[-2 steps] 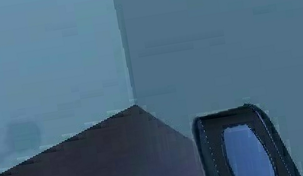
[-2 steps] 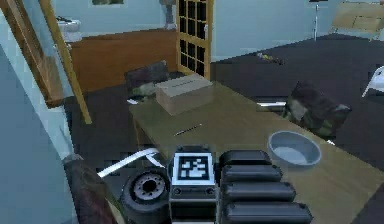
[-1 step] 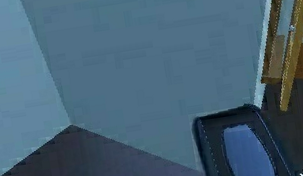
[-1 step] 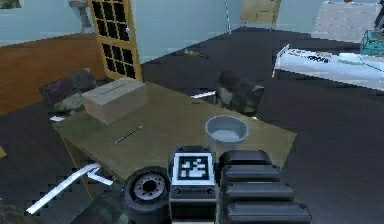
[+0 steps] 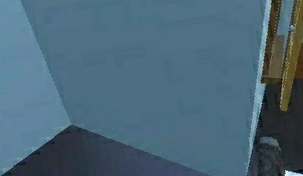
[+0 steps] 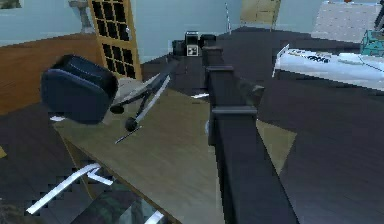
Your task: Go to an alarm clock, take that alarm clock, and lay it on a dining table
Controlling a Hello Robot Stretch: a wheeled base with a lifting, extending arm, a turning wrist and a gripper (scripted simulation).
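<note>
Fingers (image 6: 148, 100) slant down over the far left part of a tan table (image 6: 175, 160), at the end of the dark arm (image 6: 236, 135) that crosses the table's right side; whether they hold anything cannot be told, their tips being hard to pick out beside a dark blue shape over the table's left edge. One white square (image 6: 190, 46) with black marks sits at the arm's far end, beyond the table's far edge. Where the alarm clock lies relative to the fingers cannot be told: nothing can be made out clearly as one. Off past the table's right edge, well apart, a white table (image 6: 310, 62) carries small pale shapes, with a teal object (image 6: 372, 42) at its far end. A wooden, glass-paned door (image 6: 112, 30) stands behind the dark blue shape. Ahead of the robot, two blue-grey walls (image 5: 154, 55) meet in a corner above dark floor (image 5: 81, 168), with a wooden frame (image 5: 293, 33) at the forward view's right.
</note>
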